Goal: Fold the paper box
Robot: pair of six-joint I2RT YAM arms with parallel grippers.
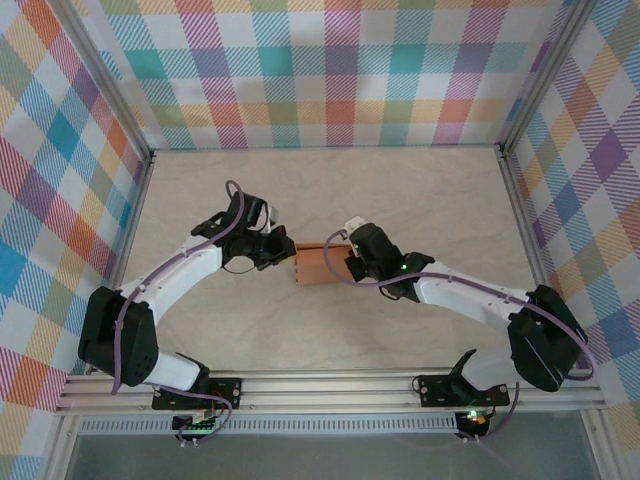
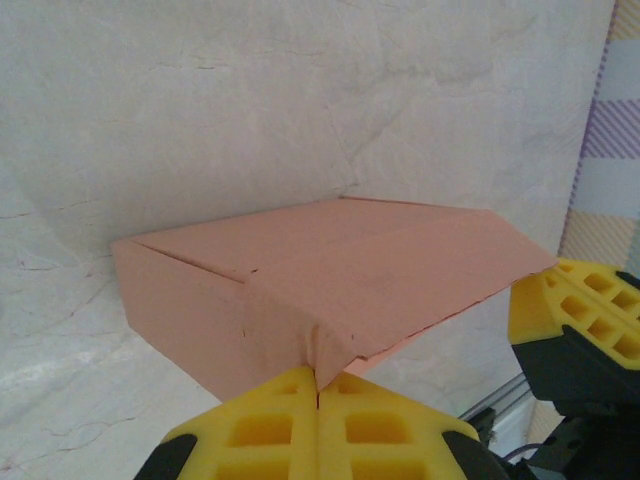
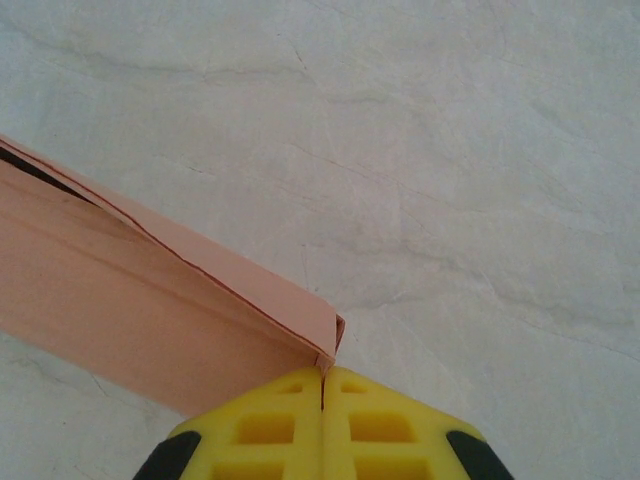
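Observation:
The paper box [image 1: 318, 265] is a small salmon-orange card box held above the table's middle, between the two arms. My left gripper [image 1: 283, 250] is at its left end; in the left wrist view its yellow fingers [image 2: 270, 425] are shut on a pinched corner of the box [image 2: 330, 275]. My right gripper [image 1: 350, 262] is at the right end; in the right wrist view its yellow fingers [image 3: 365, 425] are shut on the near corner of the box [image 3: 150, 310], whose top seam runs away to the upper left.
The pale marbled tabletop [image 1: 330, 190] is walled by plaid panels [image 1: 330, 70] at the back and sides. An aluminium rail [image 1: 330, 390] runs along the near edge by the arm bases. The right gripper's yellow finger [image 2: 580, 315] shows in the left wrist view.

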